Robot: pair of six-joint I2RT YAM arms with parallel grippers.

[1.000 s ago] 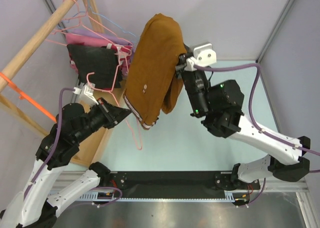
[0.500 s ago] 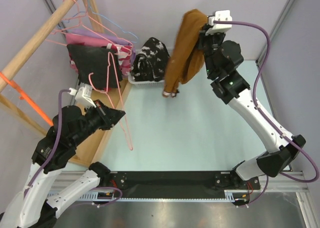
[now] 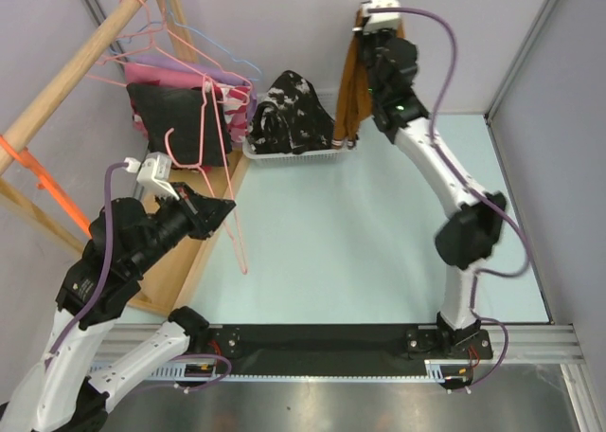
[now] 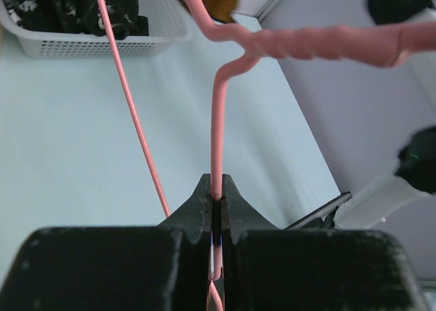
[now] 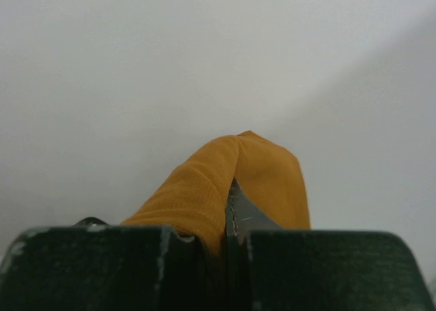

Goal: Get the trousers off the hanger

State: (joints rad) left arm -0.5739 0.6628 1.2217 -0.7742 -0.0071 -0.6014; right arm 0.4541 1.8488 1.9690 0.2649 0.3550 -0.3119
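Our right arm stretches far forward, right gripper (image 5: 229, 219) pinching the brown trousers (image 3: 350, 91), which hang by the basket's (image 3: 284, 153) right end. Our left arm is bent, left gripper (image 4: 216, 198) clamped on the hanger (image 4: 217, 120).

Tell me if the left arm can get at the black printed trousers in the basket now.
Probably not yet: the left gripper is shut on the pink hanger, so its jaws are taken. Nothing stands between it and the black printed trousers in the white basket, though.
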